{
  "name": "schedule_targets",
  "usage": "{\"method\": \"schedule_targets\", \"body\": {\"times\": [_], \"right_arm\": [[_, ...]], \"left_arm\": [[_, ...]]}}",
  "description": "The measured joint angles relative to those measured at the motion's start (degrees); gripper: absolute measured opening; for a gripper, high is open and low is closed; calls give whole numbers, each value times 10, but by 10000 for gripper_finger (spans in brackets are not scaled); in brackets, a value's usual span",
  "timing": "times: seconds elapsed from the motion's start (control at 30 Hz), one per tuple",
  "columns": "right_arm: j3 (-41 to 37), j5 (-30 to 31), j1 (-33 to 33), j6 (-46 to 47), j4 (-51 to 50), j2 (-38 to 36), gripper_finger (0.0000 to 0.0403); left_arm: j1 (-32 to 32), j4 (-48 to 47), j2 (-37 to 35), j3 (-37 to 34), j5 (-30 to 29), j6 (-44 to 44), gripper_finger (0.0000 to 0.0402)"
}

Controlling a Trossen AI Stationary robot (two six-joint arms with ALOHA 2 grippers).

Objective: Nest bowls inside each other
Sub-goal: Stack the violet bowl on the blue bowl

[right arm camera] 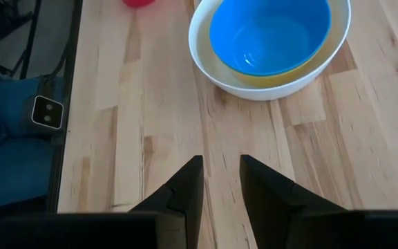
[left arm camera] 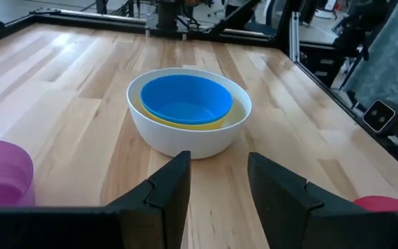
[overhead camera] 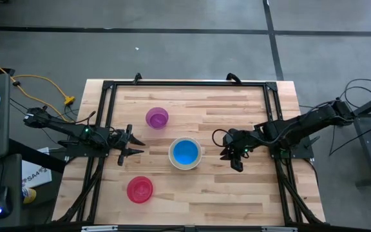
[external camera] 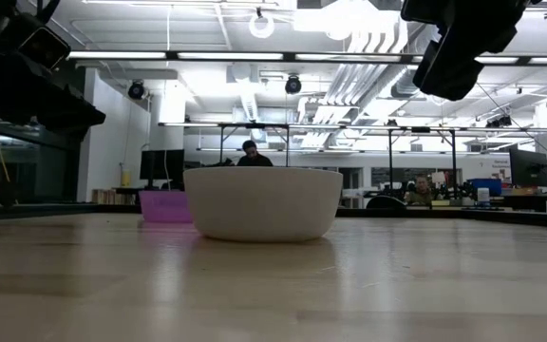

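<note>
Between my two grippers, at the middle of the wooden table [overhead camera: 237, 96], sits the white bowl [overhead camera: 185, 154] with the yellow bowl [left arm camera: 185, 121] nested in it and the blue bowl [overhead camera: 185, 151] nested in that. Only a thin crescent of the yellow rim shows; the rest is covered by the blue one. My left gripper [overhead camera: 136, 147] hovers well above the table, just beside the stack, its fingers [left arm camera: 168, 190] apart and holding nothing. My right gripper [overhead camera: 236, 163] hangs above the tabletop on the stack's other side, fingers [right arm camera: 185, 187] slightly parted, also empty. The purple bowl [overhead camera: 157, 117] stands near my left gripper, toward the far edge, cut off at the frame edge in my left wrist view. The red-pink bowl [overhead camera: 140, 189] stands on the near side of it, only a sliver showing in both wrist views. From table height the white bowl hides its contents. The tabletop is pale planks in a black frame. Beyond lies a bright workshop with ceiling pipes, desks and monitors, and two people too distant to make out.
</note>
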Motion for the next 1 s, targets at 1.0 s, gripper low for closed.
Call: {"method": "schedule_targets", "body": {"times": [1.0], "right_arm": [[0,0,0,0,3,0,89]], "left_arm": [[0,33,87,83,-34,12,145]]}}
